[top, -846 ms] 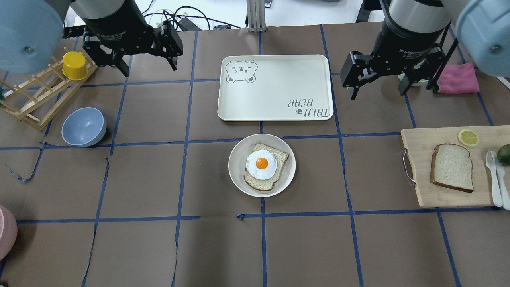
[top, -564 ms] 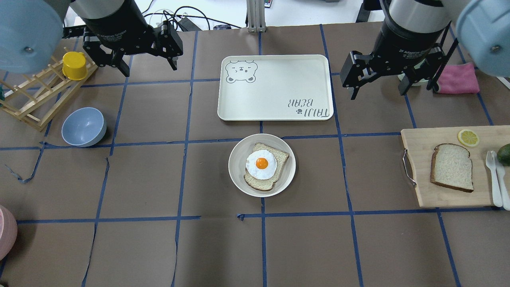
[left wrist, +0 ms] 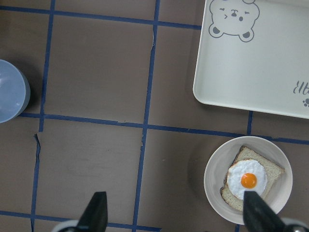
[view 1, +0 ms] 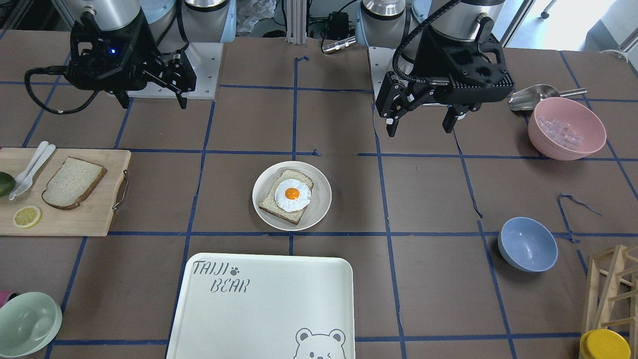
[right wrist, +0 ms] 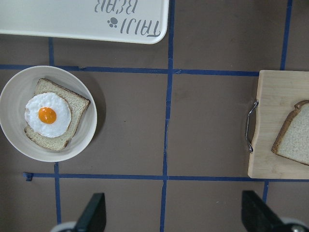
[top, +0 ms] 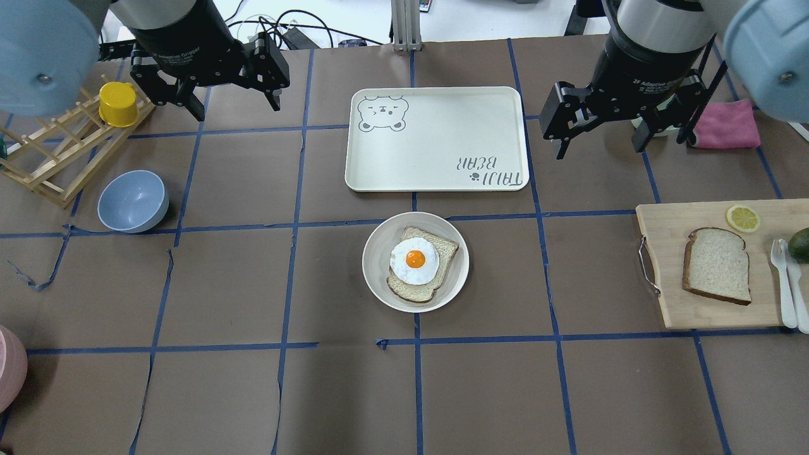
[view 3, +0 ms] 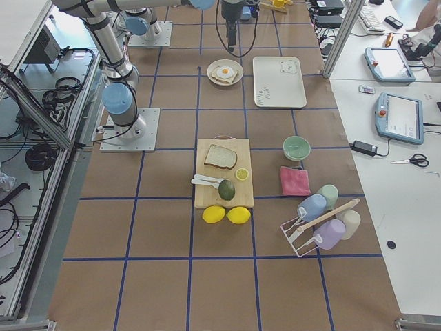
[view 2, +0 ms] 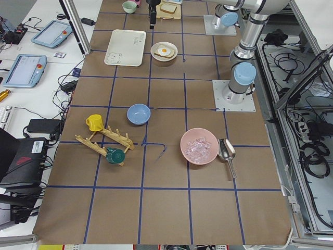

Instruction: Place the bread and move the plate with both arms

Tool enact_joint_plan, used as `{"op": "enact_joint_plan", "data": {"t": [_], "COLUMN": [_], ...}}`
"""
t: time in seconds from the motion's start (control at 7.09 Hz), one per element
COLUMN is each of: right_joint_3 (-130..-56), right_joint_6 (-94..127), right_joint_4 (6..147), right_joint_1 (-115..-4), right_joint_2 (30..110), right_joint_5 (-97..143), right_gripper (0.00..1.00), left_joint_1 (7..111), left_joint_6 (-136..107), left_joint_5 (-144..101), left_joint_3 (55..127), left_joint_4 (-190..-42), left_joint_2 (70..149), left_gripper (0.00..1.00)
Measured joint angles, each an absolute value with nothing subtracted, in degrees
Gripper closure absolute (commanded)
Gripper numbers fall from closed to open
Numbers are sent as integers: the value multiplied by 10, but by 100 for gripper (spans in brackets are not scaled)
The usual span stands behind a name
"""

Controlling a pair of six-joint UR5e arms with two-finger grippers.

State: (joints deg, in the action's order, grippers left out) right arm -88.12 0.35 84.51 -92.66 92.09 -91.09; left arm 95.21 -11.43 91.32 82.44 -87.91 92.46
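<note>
The plain bread slice [top: 717, 265] lies on a wooden cutting board [top: 660, 303] at the right; it also shows in the front view [view 1: 74, 182] and the right wrist view [right wrist: 292, 133]. The cream plate [top: 374, 262] sits mid-table and holds another slice topped with a fried egg [top: 415, 259]. My left gripper [top: 238, 110] is open and empty, high above the table's far left. My right gripper [top: 599, 150] is open and empty, high between the tray and the board. Neither touches anything.
The TAIJI BEAR tray [top: 436, 139] lies just beyond the plate. A blue bowl [top: 133, 201] and a wooden rack with a yellow cup [top: 118, 104] stand at the left. A lemon slice [top: 742, 218], white cutlery [top: 784, 278] and a pink cloth [top: 727, 126] are at the right.
</note>
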Motion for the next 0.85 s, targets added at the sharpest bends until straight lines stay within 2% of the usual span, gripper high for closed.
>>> {"op": "enact_joint_plan", "data": {"t": [0.85], "right_joint_3": [-883], "right_joint_6": [3], "right_joint_4": [818], "right_joint_1": [-927], "right_joint_2": [920], "right_joint_5": [-911], "right_gripper": [0], "left_joint_1": [952], "left_joint_6": [-114], "left_joint_5": [914], "left_joint_3": [825], "left_joint_4": [-880], "left_joint_2": [925], "left_gripper": [0]}}
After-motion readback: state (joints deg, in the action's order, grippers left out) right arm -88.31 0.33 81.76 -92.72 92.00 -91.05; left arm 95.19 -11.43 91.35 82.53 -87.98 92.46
